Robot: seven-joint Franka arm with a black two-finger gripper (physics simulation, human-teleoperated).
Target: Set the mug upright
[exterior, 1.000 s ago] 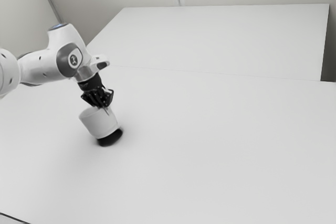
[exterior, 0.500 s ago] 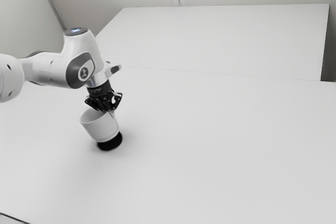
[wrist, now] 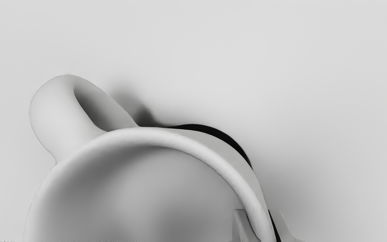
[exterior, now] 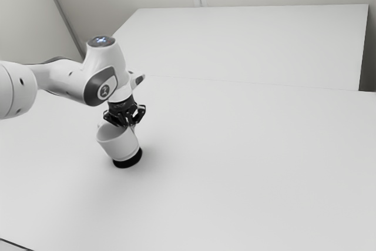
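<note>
White mug (exterior: 117, 145) leaned in the grip of the black gripper (exterior: 130, 126)

In the exterior view, the arm (exterior: 66, 80) entered from the left and bent down to the mug. The gripper stood over the rim (wrist: 153, 134), on the side toward the exterior view's right. The mug was tilted rather than upright: its mouth leaned up toward the exterior view's left, and its black base (exterior: 127, 160) lay lower, toward the right. Whether the base touched the table (exterior: 252, 157) could not be told. The mug occupied the exterior view's left half, well apart from the table's far edge.

In the wrist view, the gripper was closed on the mug's wall, with one finger (wrist: 240, 225) inside the mouth and the other outside, the wall pinched between them. The handle (wrist: 52, 114) (a thick, rounded loop) stood out from the wall, away from the fingers. A dark crescent of the base showed past the wall, between the handle and the outer finger. Soft shadows (wrist: 126, 94) fell on the table beside the handle and beyond the outer finger.
</note>
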